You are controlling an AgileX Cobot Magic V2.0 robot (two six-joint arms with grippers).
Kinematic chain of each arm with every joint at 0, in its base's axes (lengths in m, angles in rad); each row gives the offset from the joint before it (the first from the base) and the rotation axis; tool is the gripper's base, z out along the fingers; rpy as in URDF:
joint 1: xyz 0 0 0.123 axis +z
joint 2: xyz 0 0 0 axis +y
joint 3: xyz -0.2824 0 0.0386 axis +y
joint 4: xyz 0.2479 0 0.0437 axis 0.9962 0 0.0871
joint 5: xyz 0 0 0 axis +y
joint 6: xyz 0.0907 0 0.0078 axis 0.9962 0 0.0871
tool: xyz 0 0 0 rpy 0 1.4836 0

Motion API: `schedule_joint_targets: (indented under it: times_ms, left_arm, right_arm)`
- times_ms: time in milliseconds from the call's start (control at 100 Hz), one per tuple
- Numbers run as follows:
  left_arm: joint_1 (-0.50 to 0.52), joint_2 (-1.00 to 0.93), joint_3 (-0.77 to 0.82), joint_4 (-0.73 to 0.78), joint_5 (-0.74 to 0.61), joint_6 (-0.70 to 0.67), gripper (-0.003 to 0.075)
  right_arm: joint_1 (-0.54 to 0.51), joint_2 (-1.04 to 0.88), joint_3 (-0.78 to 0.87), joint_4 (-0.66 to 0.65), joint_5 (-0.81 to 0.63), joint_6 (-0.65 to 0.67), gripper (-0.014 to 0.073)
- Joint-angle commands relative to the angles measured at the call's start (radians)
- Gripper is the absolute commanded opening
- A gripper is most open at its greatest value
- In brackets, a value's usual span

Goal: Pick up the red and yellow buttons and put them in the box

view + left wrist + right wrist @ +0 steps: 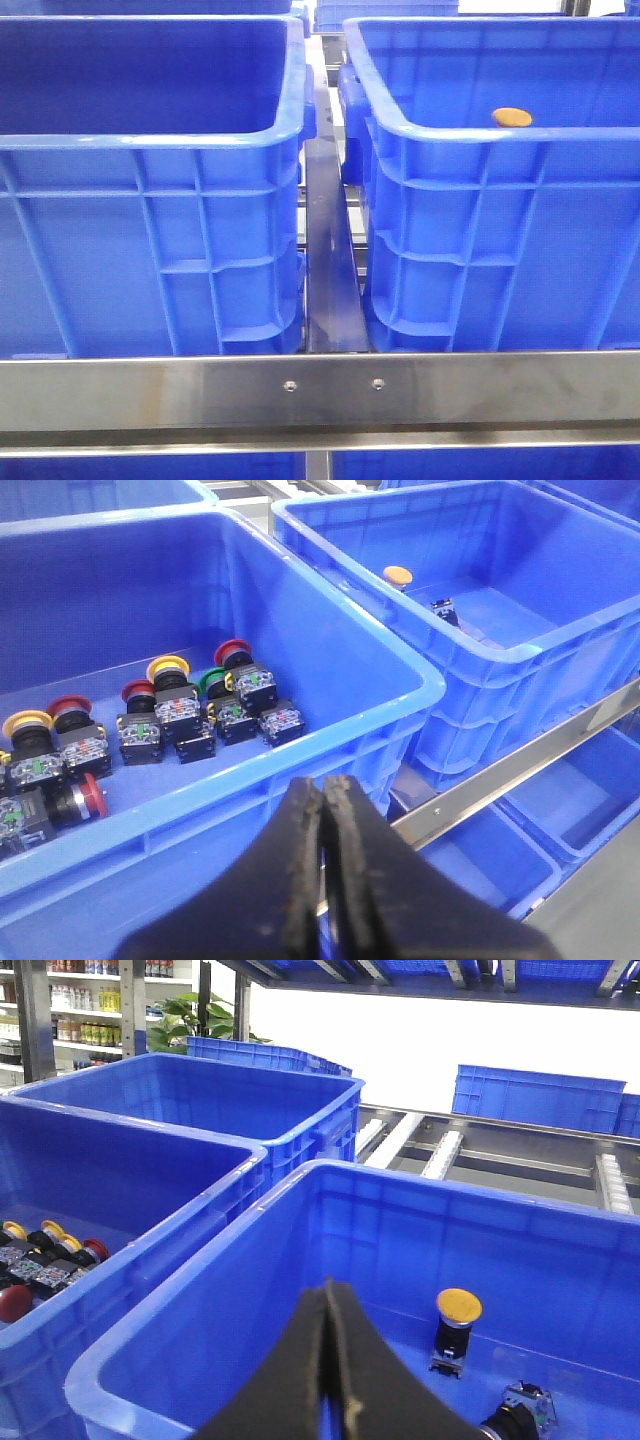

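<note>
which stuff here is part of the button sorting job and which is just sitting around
Job:
- red and yellow buttons in the left crate
- right crate, holding a yellow button
- left gripper, right gripper

Sitting around:
- green button
- steel rail
- far crates

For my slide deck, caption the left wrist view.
Shut left claw above the crate of push buttons; one yellow button in the neighbouring box.

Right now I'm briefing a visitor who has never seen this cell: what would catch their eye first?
Two big blue crates side by side fill the front view: the left crate and the right crate. In the left one lies a cluster of push buttons with red, yellow and green caps. The right one holds a yellow-capped button standing upright near its wall, and both grippers, the left and the right, hang shut and empty.
</note>
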Motion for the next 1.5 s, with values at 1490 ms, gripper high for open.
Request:
schedule_joint_targets:
  times_ms: [1490]
  left_arm:
    - [0.499,-0.178,0.530,0.030,-0.595,-0.013,-0.0020]
  right_arm:
    - [-0.004,0.004,-0.025,0.051,0.029,0.002,-0.0069]
